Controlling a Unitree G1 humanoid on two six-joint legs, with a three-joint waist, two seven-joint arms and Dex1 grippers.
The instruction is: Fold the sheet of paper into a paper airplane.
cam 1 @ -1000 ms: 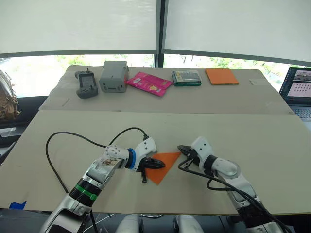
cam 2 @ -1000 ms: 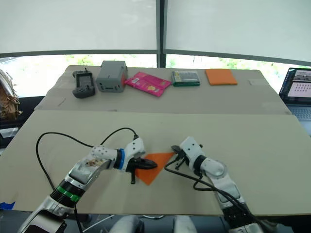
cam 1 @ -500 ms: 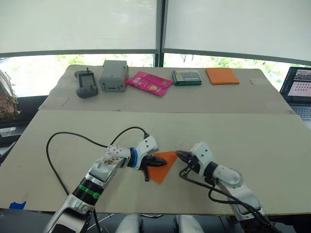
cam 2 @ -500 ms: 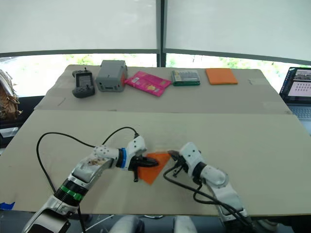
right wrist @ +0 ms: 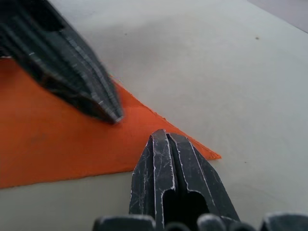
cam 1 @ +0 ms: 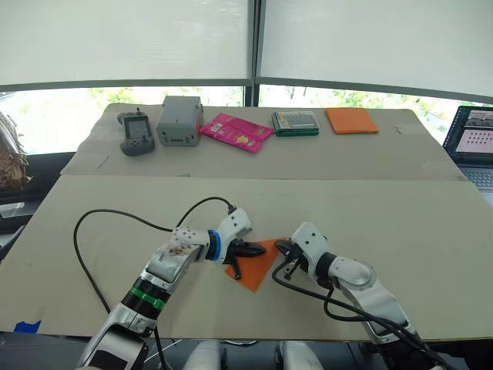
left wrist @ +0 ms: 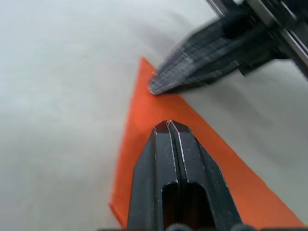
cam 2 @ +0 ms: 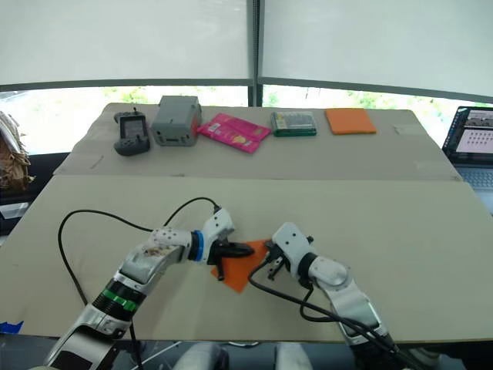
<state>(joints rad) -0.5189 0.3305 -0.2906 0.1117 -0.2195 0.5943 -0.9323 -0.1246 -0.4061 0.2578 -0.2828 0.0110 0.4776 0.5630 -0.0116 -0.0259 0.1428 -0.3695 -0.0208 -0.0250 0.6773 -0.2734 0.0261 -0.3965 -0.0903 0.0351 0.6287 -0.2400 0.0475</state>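
Observation:
The sheet of paper lies flat on the near table as a bright orange triangle, its point toward the front edge. My left gripper is shut, its tips over the paper's middle, toward the right corner. My right gripper is also shut, its tips on the paper's right corner. The two grippers' tips stand close together, almost touching. In the left wrist view the right gripper's fingers come in over the paper's far point. Neither gripper holds the paper between its fingers.
On the back table stand a grey handheld device, a grey box, a pink packet, a green pack and a smooth orange rectangle. A laptop sits at the far right. A black cable loops left of my left arm.
My right gripper has slid left onto the paper's right corner. The left gripper has crept right and a little farther away, so the tips have drawn closer. The paper has turned slightly.

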